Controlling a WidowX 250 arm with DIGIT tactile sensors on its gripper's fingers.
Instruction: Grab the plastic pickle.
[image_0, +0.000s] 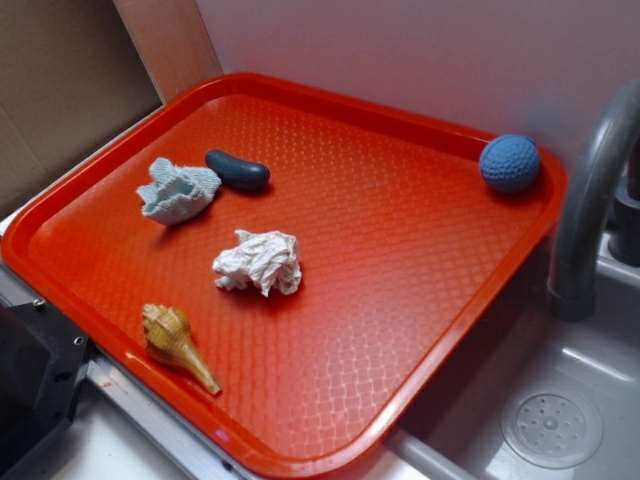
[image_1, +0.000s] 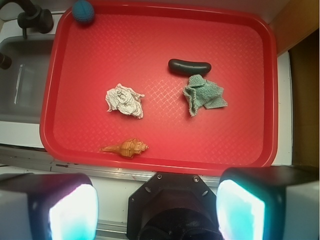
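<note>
The plastic pickle (image_0: 238, 171) (image_1: 189, 66) is a glossy dark oblong lying flat on the red tray (image_0: 430, 300) (image_1: 240, 135), toward its far side from the arm. It touches or nearly touches the light blue wrinkly cloth (image_0: 178, 190) (image_1: 202, 95). My gripper (image_1: 157, 210) shows only in the wrist view, high above and back off the tray's near edge, over the robot's black base. Its two fingers (image_1: 70, 212) stand wide apart with nothing between them, so it is open. The pickle is far ahead of the fingertips.
On the tray also lie a crumpled white cloth (image_0: 260, 262) (image_1: 125, 100), a tan seashell (image_0: 175, 343) (image_1: 127, 148) near the front rim, and a blue knitted ball (image_0: 509, 163) (image_1: 83, 11) in a far corner. A grey sink (image_0: 560, 420) with a faucet (image_0: 590, 190) adjoins the tray.
</note>
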